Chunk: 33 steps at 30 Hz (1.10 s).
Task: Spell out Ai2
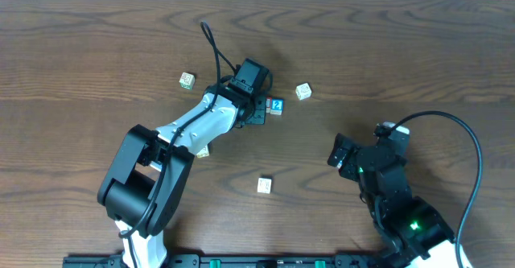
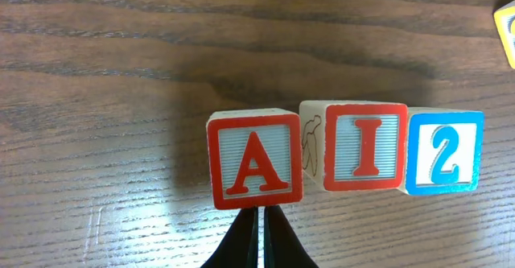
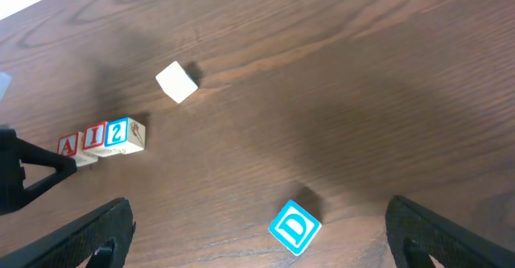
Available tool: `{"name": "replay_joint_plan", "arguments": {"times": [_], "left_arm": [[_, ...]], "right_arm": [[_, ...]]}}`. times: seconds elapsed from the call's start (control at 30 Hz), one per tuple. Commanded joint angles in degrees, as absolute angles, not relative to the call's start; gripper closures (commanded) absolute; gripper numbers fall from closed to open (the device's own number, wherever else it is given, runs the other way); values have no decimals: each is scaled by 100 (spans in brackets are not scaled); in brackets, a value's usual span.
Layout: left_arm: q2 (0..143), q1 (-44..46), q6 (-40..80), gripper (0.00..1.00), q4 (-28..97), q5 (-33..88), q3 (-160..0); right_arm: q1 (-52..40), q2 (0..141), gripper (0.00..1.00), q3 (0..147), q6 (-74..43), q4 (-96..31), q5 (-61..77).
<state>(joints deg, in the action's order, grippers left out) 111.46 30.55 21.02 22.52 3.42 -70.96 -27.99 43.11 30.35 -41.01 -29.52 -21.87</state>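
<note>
Three letter blocks stand in a row on the wood table in the left wrist view: a red A block (image 2: 255, 159), a red I block (image 2: 364, 146) and a blue 2 block (image 2: 444, 152). A stands slightly nearer than the other two. My left gripper (image 2: 259, 213) is shut and empty, its tips right at the near face of A. Overhead, the left gripper (image 1: 251, 105) hides A and most of I; only the 2 block (image 1: 276, 105) shows whole. The right wrist view shows the row at the left (image 3: 95, 137). My right gripper (image 3: 257, 208) is wide open well to the right of a blue D block (image 3: 294, 228).
Loose blocks lie about: one at the back left (image 1: 187, 80), a pale one right of the row (image 1: 302, 91), the D block (image 1: 264, 185) in front, one partly under the left arm (image 1: 203, 150). A yellow block edge (image 2: 507, 30) shows far right.
</note>
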Motion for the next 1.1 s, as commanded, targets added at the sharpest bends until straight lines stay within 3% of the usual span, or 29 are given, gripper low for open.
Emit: {"name": "replay_joint_plan", "arguments": {"times": [0.0,0.13,0.33,1.07], "left_arm": [[11220,3068,2123,94,2418,235,-7116],[11118,3046,2123,94,2888,93,-7190],[10923,3022,2099,95,2751,-1076,-7264],[11314,2803,2128,94,1922,-510,-7264]], "right_arm": [[-2853,4305,1,3026,-4154,-2956,-2244],[-2853,4305,1,3026,-4154,-2956,-2244],[-2853,4305,1,3026,-4154,-2956,-2244],[-2853,4305,1,3026,-4154,-2956,-2244]]}}
